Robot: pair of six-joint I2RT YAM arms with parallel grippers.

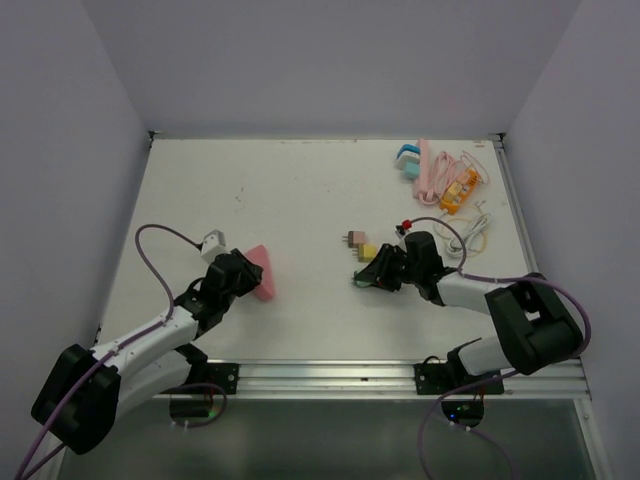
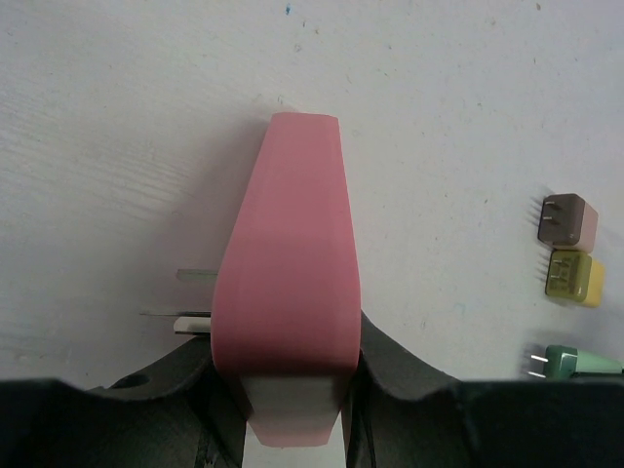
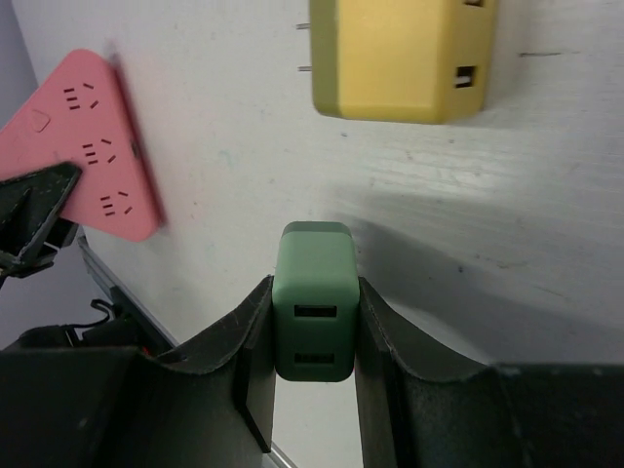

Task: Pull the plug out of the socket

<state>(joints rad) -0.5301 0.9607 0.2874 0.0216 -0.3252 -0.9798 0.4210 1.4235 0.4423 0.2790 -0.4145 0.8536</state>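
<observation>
Both arms reach forward, low, angled inward. The left gripper (image 2: pixel 288 359) pinches the pink socket (image 2: pixel 289 234), right gripper (image 3: pixel 314 314) pinches the green plug (image 3: pixel 314 261)

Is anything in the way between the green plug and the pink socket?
No, nothing visible. Only bare table lies between the green plug, gripped in the right claw, and the pink socket in the left claw. The yellow plug and brown plug sit off to the side.
</observation>
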